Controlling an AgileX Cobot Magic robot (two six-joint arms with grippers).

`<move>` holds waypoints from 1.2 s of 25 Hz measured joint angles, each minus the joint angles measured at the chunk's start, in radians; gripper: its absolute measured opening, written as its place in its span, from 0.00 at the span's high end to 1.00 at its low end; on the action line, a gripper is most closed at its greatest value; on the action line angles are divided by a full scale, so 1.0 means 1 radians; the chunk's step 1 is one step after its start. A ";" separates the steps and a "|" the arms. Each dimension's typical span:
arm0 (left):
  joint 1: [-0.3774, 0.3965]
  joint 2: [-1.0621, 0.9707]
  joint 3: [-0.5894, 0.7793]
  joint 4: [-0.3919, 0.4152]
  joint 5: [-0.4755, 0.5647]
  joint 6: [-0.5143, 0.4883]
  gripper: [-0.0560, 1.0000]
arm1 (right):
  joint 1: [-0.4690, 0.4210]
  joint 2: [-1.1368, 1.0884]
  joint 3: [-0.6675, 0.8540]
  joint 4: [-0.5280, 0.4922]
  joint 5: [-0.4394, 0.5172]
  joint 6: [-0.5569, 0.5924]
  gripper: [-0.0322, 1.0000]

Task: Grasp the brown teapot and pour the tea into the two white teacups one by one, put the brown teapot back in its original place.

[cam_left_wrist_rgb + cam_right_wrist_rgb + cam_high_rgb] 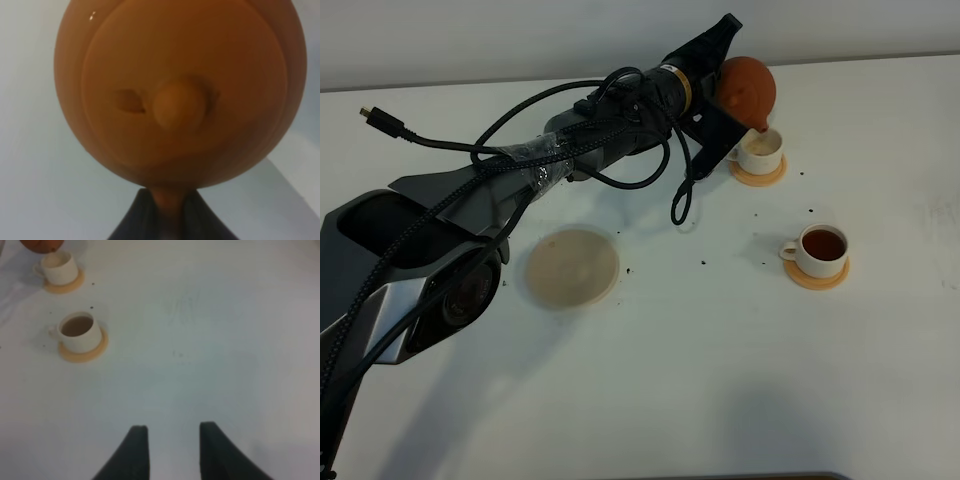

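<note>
Left gripper [170,207] clamped on the teapot [750,85] handle. Pot tipped, spout down over far cup [761,148], lid facing my wrist. Dark tea [824,243] fills near cup [823,252]. Coaster [571,267] well apart. Right gripper [172,440] spread, hanging over table [225,340].

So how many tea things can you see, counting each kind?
brown teapot: 1
white teacups: 2
orange saucers: 2
beige coaster: 1
total: 6
</note>
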 joint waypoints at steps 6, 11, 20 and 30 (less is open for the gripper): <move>0.000 0.000 -0.009 0.004 -0.035 0.031 0.84 | 0.000 0.000 0.000 0.000 0.000 0.000 0.74; 0.000 0.000 -0.030 0.009 -0.035 0.035 0.84 | 0.000 0.000 0.000 0.000 0.000 0.001 0.74; 0.000 0.000 -0.030 0.028 -0.035 0.061 0.84 | 0.000 0.000 0.000 0.000 0.000 0.001 0.74; 0.000 0.000 -0.030 0.028 -0.096 0.147 0.84 | 0.000 0.000 0.000 0.000 0.000 0.000 0.74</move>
